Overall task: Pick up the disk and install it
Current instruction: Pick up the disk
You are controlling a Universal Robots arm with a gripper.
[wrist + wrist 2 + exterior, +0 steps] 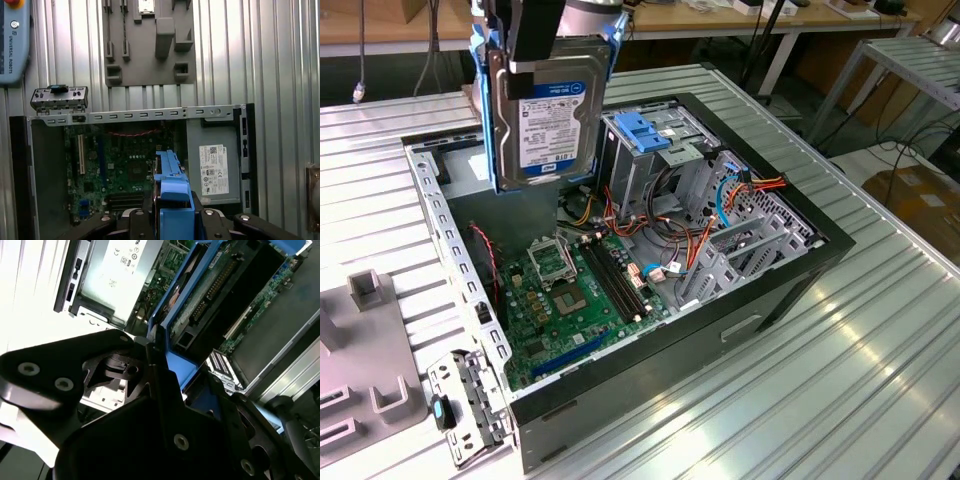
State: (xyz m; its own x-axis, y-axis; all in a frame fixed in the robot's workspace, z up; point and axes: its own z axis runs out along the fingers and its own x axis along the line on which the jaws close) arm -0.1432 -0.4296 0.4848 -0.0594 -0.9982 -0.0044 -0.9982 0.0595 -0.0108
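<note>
The disk (546, 112) hangs upright in the air over the back of the open computer case (760, 290), its labelled face toward the exterior camera and blue rails along its edges. My gripper (537, 52) is shut on its upper end. The drive's blue rail (172, 192) juts out between the black fingers (131, 220) in the first wrist view, above the motherboard. Its connector end (215, 300) and blue frame show past the gripper body (150, 430) in the second wrist view. The grey drive cage with its light-blue latch plate (646, 130) lies to the disk's right in the exterior view.
Inside the case are the green motherboard (570, 290), orange and blue cables (720, 205) and a grey power supply (212, 167). A grey fixture plate (360, 350) and a loose metal bracket (465, 400) lie on the ribbed table. A teach pendant (12, 40) rests beyond the case.
</note>
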